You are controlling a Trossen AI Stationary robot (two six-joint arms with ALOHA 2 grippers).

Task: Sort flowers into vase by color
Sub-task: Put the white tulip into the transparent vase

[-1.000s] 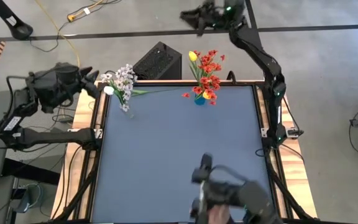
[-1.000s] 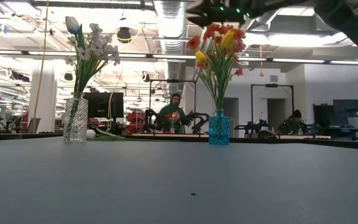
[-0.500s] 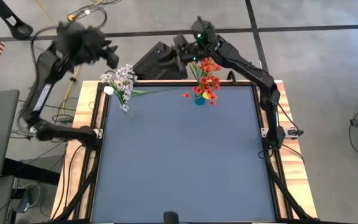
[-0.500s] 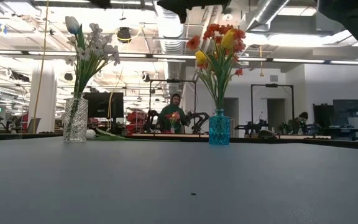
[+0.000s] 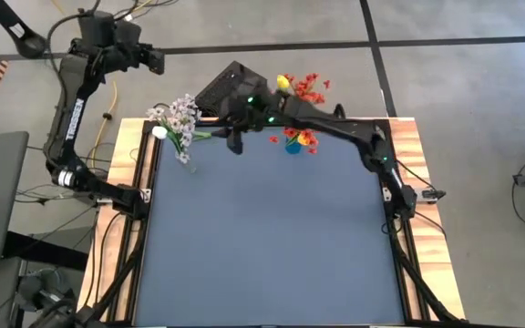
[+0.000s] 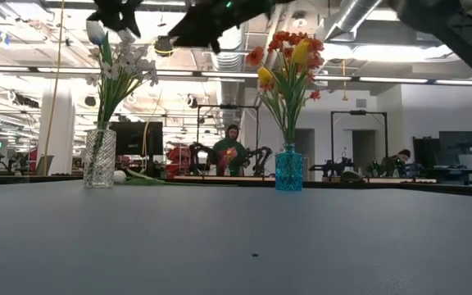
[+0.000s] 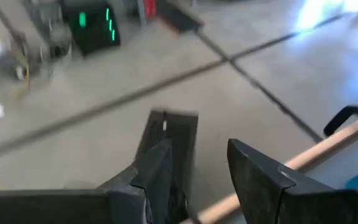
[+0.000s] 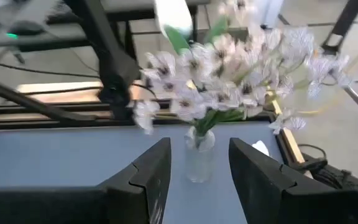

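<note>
Flowers (image 5: 301,114) stand sorted in both vases, one stem (image 5: 210,134) lying at table's eleven o'clock; both end effectors open, empty.

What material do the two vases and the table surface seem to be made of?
The clear vase looks like cut glass or clear plastic: see-through, with a faceted pattern that catches light. The blue vase looks like tinted glass or plastic: translucent, with a similar textured surface. The table surface looks like a matte grey-blue sheet, perhaps laminate or a mat, with no glare; its edge frame looks like pale wood.
</note>
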